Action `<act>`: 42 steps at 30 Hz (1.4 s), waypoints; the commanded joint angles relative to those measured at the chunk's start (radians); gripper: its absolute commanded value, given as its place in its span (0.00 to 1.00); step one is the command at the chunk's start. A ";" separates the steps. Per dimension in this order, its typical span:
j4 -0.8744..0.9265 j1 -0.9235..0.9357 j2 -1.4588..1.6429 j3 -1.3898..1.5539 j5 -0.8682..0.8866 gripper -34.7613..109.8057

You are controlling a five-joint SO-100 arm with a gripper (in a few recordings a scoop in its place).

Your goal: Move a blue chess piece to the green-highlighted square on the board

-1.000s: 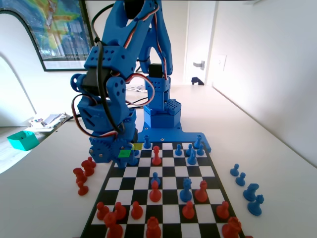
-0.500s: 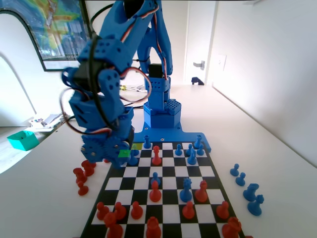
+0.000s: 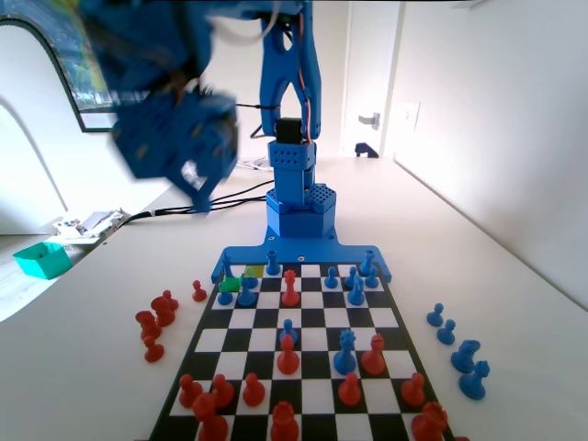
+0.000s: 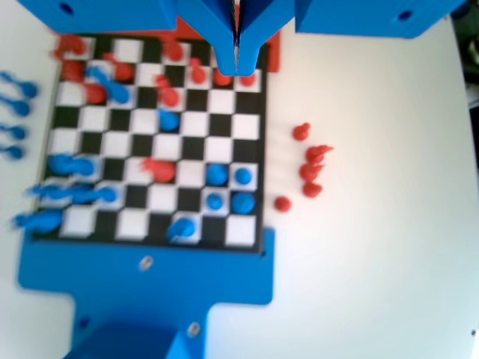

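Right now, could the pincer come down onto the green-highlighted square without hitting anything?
No, a blue piece already stands on it. The pincer hangs high and shut, with open air beneath. The green-highlighted square lies near the board's corner, and blue pieces stand close beside it.

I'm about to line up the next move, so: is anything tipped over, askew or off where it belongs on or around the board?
Nothing stands out. Pieces on the board stand upright in the fixed view. A cluster of red pieces sits off its left edge and blue pieces off its right, also upright. The gripper is raised, jaws together.
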 commanded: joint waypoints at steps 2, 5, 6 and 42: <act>0.078 -0.087 0.350 0.107 0.028 0.25; 0.140 -0.150 0.466 0.147 0.060 0.25; 0.169 -0.169 0.502 0.152 0.069 0.25; 0.023 -0.374 1.345 0.557 0.227 0.25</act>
